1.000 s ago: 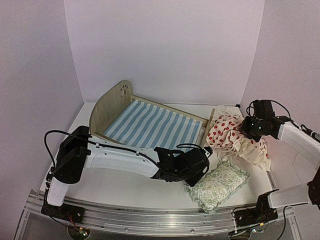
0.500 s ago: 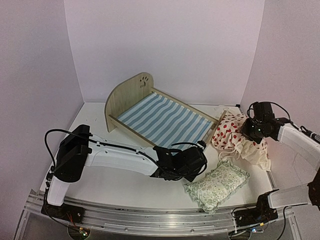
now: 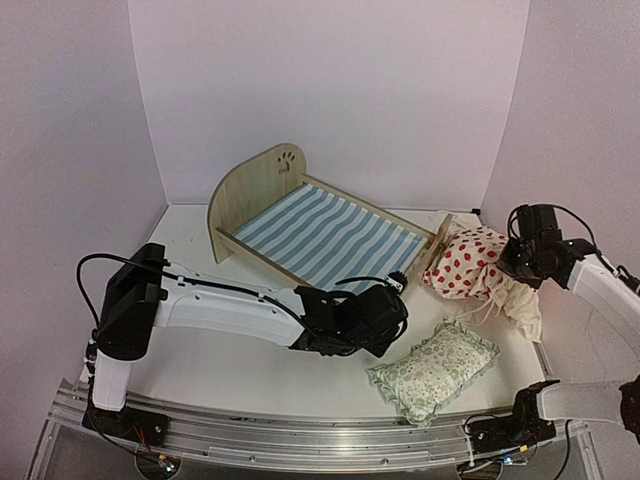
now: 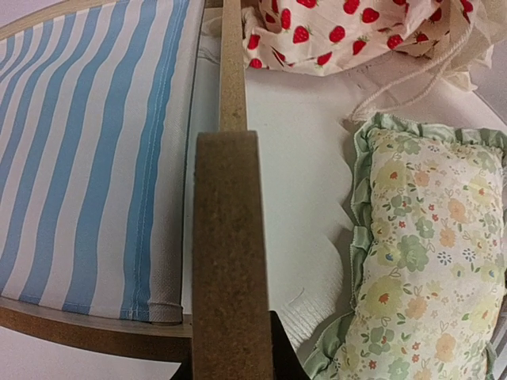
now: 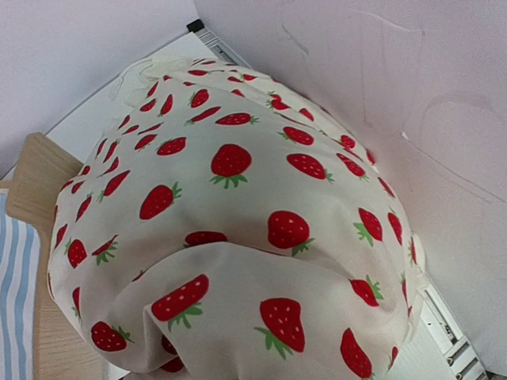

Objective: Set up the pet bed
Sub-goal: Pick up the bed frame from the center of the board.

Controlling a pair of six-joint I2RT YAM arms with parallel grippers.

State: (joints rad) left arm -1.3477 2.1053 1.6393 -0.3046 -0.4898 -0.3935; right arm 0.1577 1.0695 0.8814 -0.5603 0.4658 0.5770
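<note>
The pet bed stands mid-table, its arched headboard at the back left and its striped base facing up. My left gripper is shut on the near end of the footboard, whose wood edge runs up between the jaws in the left wrist view, with the striped fabric to its left. My right gripper is at the right wall, shut on the bunched, raised strawberry drawstring bag. The bag fills the right wrist view and hides the fingers.
A green floral frilled pillow lies on the table at the front right, close to the left gripper; it also shows in the left wrist view. Purple walls close in the back and both sides. A metal rail runs along the near edge.
The bed has swung to the right and back with my left gripper on its footboard. The bag has bunched up and shifted right with my right gripper.
</note>
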